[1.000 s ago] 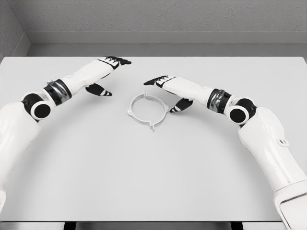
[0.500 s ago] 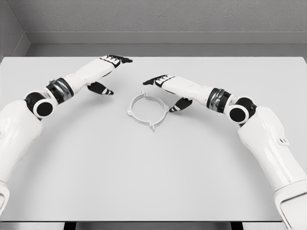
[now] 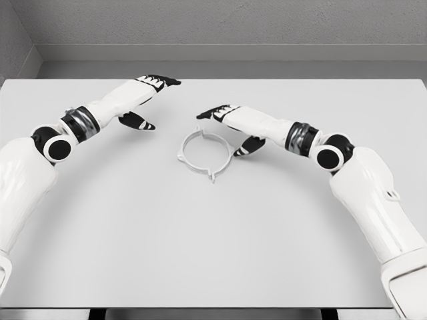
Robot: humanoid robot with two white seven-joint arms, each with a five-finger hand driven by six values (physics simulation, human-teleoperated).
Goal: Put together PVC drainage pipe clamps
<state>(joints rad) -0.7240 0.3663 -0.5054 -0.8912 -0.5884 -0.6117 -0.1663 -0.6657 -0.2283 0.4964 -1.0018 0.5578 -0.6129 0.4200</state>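
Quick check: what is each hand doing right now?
Left hand: open, holding nothing.
Right hand: open, holding nothing, beside the clamp ring.

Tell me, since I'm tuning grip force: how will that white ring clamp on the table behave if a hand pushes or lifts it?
The clamp ring looks thin and hollow, so it is probably light and would slide on the smooth table when nudged. It lies flat, so rolling seems unlikely. Its slim band may flex if squeezed.

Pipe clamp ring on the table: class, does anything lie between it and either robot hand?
Nothing visible does. Bare table separates the clamp ring from the left hand; the right hand, fingers spread, hovers beside its right edge.
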